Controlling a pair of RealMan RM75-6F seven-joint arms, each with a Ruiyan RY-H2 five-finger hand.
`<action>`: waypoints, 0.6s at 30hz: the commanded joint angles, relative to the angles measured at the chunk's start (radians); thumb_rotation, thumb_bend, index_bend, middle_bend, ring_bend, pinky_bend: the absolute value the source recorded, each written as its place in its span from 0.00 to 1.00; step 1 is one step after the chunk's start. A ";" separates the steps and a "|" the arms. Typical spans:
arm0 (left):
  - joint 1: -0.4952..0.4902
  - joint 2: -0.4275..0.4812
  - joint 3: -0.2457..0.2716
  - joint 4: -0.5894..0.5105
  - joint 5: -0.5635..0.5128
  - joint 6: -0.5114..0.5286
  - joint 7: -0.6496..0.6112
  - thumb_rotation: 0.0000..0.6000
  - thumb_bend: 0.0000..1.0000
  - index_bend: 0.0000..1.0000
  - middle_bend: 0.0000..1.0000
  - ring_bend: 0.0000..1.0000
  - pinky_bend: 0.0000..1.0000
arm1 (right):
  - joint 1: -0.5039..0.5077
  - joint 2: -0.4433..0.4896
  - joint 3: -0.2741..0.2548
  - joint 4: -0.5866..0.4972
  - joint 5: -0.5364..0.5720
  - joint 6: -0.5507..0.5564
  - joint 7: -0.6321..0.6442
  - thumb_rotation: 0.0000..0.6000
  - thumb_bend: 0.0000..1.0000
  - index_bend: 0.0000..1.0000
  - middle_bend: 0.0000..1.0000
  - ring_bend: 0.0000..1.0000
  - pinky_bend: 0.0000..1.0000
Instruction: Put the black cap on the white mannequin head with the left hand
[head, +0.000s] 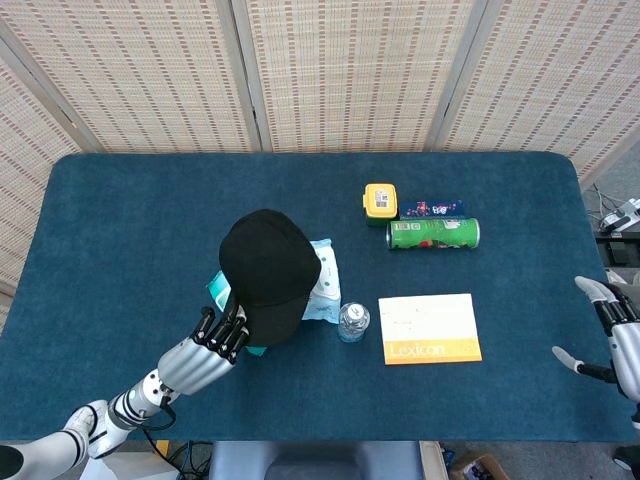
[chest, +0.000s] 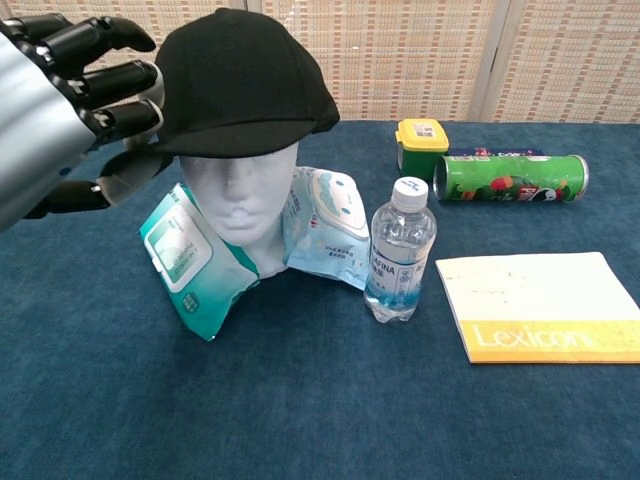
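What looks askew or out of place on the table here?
The black cap sits low on the white mannequin head, hiding its eyes, brim angled toward the left hand gripping it. The green cylindrical can lies on its side.

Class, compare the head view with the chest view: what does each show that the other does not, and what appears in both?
Only the head view shows the right hand at the table's right edge, open and holding nothing, and the whole tabletop. Only the chest view shows the white mannequin head, its face below the brim. Both show the left hand holding the brim of the black cap, the water bottle, the green can and the Lexicon book.
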 joint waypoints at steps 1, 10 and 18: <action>0.006 -0.001 0.002 -0.002 -0.004 -0.005 0.009 1.00 0.30 0.27 0.41 0.25 0.52 | 0.000 0.001 0.001 0.000 0.002 -0.001 0.002 1.00 0.00 0.05 0.19 0.14 0.40; 0.030 0.004 0.006 -0.033 -0.024 -0.024 0.026 1.00 0.14 0.12 0.27 0.19 0.48 | 0.000 0.001 0.000 -0.002 0.001 -0.002 -0.003 1.00 0.00 0.05 0.19 0.14 0.40; 0.090 0.036 0.008 -0.105 -0.076 -0.040 0.063 1.00 0.05 0.04 0.21 0.14 0.44 | 0.000 0.001 0.001 -0.003 0.002 -0.002 -0.005 1.00 0.00 0.05 0.19 0.14 0.40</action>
